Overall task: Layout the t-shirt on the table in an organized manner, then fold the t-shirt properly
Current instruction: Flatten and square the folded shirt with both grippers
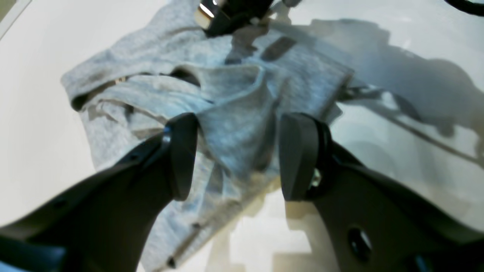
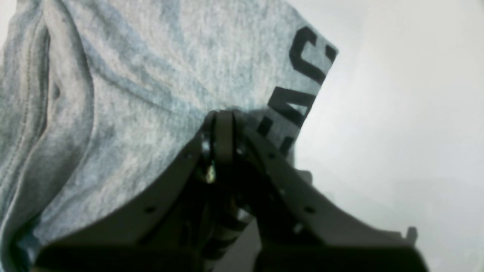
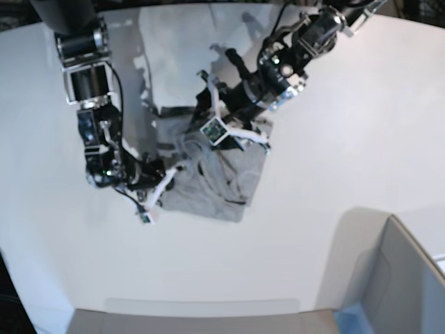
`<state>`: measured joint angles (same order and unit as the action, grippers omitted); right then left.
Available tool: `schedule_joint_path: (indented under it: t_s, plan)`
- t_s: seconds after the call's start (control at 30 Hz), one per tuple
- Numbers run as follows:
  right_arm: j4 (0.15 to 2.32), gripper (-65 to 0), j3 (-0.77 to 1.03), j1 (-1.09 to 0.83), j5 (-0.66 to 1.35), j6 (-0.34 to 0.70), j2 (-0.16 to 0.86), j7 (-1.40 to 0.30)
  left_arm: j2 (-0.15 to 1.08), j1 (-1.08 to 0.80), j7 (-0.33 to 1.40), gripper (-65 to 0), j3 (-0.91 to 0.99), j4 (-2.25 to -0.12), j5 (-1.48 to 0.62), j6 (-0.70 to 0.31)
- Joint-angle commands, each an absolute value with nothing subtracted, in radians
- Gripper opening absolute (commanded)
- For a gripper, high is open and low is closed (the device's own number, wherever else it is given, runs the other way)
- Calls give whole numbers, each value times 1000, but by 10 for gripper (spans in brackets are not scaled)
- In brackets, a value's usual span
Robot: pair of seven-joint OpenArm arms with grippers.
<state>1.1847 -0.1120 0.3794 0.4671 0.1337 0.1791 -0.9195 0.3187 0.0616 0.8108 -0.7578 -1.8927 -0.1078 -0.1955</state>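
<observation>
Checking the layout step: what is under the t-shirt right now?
Under the t-shirt only the white table shows, bare around the crumpled heap. Anything beneath its folds is covered. The right gripper is shut on the t-shirt; the left gripper is open.

Bright overhead light; arm shadows fall across the glossy table (image 3: 348, 139). Both wrist views are soft, with blurred foregrounds.

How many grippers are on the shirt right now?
2. The left gripper is open, straddling a raised fold of the t-shirt. The right gripper is shut on the shirt's edge by the lettering.
</observation>
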Motion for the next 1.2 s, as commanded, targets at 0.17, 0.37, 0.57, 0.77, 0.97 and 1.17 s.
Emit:
schedule_joint_path:
  t_s: [0.17,0.37,0.57,0.77,0.97,1.17]
  plan:
    - [1245,-647,-108,374,463,134,183,-931,318,84,792,-305,-751,-1888,-105,-189]
    - [1265,-646,-108,371,464,134,183,-931,300,101,792,-453,-746,-1824,-101,-189]
    - [1265,-646,-108,363,464,134,188,-931,298,107,786,-547,-639,-1819,-104,-189]
    - [1265,-646,-107,355,464,134,188,-931,298,93,792,-547,-476,-1827,-105,-189]
    - [1265,-646,-107,355,464,134,188,-931,300,18,792,-547,-418,-1810,-105,-189]
    - [1265,-645,-107,358,464,134,189,-931,306,-96,792,-549,-418,-1840,-99,-189]
